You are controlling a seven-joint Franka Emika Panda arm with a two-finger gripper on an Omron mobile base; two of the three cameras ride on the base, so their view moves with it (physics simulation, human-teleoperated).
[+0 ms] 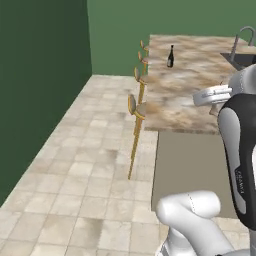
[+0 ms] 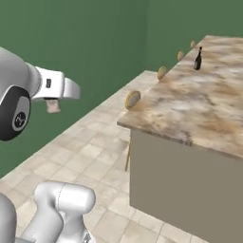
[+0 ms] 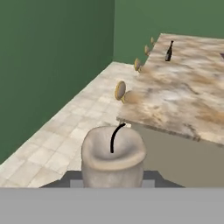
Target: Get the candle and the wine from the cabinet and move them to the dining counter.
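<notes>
The candle (image 3: 113,159), a pale stubby cylinder with a curved black wick, sits between my fingertips, and my gripper (image 3: 113,178) is shut on it. It hangs as a small pale stub (image 2: 53,106) under my white hand, in the air short of the dining counter's (image 2: 199,109) near corner. In the left base view the candle (image 1: 215,109) peeks out beneath the hand. The wine (image 1: 170,56), a dark bottle, stands upright at the far end of the marbled counter (image 1: 185,95), near its left edge. It also stands there in the other views (image 2: 198,59) (image 3: 169,51). The cabinet is out of view.
Several round wooden stools (image 1: 133,107) (image 2: 132,99) line the counter's left side. A sink with a curved faucet (image 1: 242,37) is set in the counter at the far right. Tiled floor (image 1: 75,165) runs along the green wall on the left.
</notes>
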